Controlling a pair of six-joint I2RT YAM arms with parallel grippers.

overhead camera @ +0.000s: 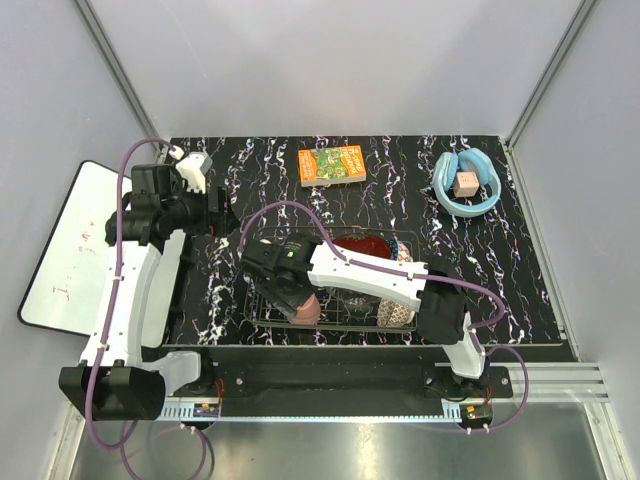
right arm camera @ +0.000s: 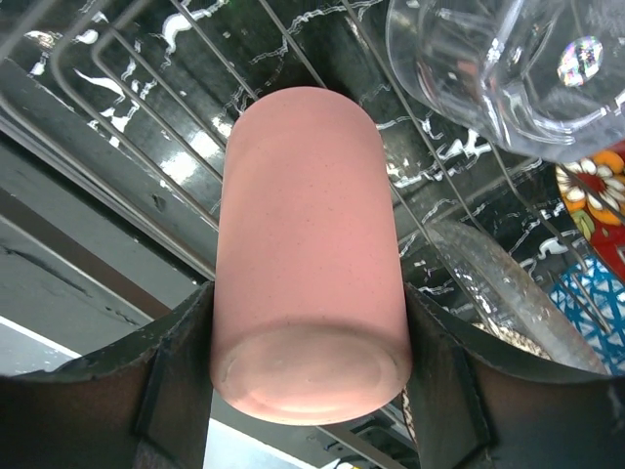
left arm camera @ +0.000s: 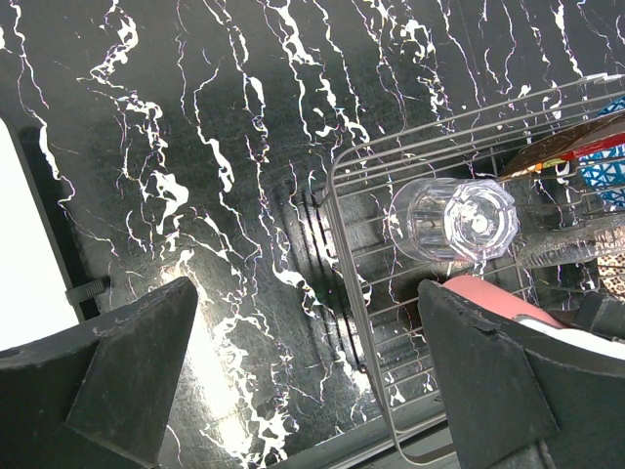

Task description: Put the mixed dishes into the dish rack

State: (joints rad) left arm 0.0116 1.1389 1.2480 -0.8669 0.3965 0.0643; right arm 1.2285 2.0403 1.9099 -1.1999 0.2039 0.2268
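Note:
The dark wire dish rack [overhead camera: 262, 312] sits mid-table and also shows in the left wrist view [left arm camera: 337, 225]. My right gripper [overhead camera: 297, 300] is shut on the salmon-pink cup [right arm camera: 308, 254], its base towards the wrist camera, at the rack's near left corner [right arm camera: 127, 59]. The clear glass tumbler [left arm camera: 459, 220] stands in the rack just beyond the cup. The red bowl [overhead camera: 358, 245], blue patterned bowl [right arm camera: 591, 303], clear glass bowl [right arm camera: 498, 283] and beige patterned bowl [overhead camera: 395, 315] are in the rack to the right. My left gripper [left arm camera: 308, 342] is open and empty over the table left of the rack.
An orange-green box [overhead camera: 331, 164] lies at the back centre. Light-blue headphones [overhead camera: 466, 183] lie at the back right around a small block. A white board [overhead camera: 65, 250] lies off the table's left edge.

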